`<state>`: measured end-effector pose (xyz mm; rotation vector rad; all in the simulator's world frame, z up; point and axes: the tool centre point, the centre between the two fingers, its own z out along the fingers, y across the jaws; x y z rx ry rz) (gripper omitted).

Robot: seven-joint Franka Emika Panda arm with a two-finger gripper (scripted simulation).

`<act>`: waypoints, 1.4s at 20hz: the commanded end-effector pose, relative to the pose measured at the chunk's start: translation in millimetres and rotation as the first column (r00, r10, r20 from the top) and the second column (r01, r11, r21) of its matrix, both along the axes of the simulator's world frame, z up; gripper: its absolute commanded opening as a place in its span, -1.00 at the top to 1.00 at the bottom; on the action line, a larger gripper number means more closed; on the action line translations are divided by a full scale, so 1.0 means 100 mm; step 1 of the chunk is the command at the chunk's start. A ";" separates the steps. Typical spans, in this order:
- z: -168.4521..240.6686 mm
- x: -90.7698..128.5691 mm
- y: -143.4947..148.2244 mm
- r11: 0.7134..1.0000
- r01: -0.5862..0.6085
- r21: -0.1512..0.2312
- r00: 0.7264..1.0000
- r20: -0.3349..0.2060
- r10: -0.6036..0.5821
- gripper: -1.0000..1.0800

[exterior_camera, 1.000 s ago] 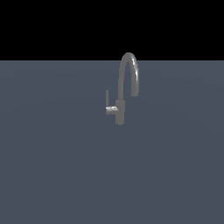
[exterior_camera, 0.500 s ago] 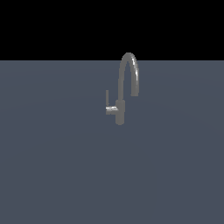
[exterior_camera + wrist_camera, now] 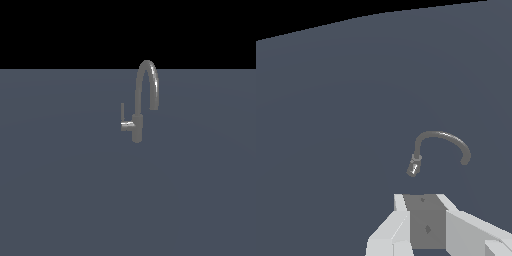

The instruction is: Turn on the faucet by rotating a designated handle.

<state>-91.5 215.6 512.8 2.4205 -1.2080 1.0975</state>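
Note:
The faucet [image 3: 137, 129] stands upright on the grey surface in the exterior view, its arched spout curving over toward that view's right. The handle [image 3: 122, 113] is a thin lever pointing straight up from a short stub on the base's side toward the exterior view's left. My gripper is out of the exterior view. In the wrist view the gripper [image 3: 422, 198] hovers high above the faucet [image 3: 440, 137], apart from it. Its pale fingers [image 3: 400, 202] stand apart with nothing between them. The handle blends with the base there and I cannot make it out.
A flat dark grey surface [image 3: 75, 200] runs in every direction around the faucet. A black background lies beyond its far edge [image 3: 60, 68].

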 end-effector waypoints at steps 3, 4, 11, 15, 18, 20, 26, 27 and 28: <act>-0.50 0.42 -0.05 0.996 0.085 -0.014 0.996 0.016 -0.085 1.00; -0.63 0.52 -0.08 0.994 0.105 -0.016 0.994 0.018 -0.105 1.00; -1.61 1.12 -0.49 0.968 0.250 -0.023 0.968 0.019 -0.250 1.00; -2.19 1.36 -0.85 0.942 0.334 -0.020 0.943 0.013 -0.334 1.00; -2.56 1.48 -1.10 0.922 0.387 -0.016 0.922 0.006 -0.387 1.00; -2.77 1.53 -1.26 0.909 0.417 -0.014 0.909 0.002 -0.417 1.00; -3.22 1.60 -1.61 0.876 0.482 -0.008 0.876 -0.008 -0.482 1.00; -3.27 1.60 -1.65 0.872 0.489 -0.007 0.872 -0.009 -0.489 1.00; -3.31 1.60 -1.69 0.869 0.495 -0.006 0.869 -0.010 -0.495 1.00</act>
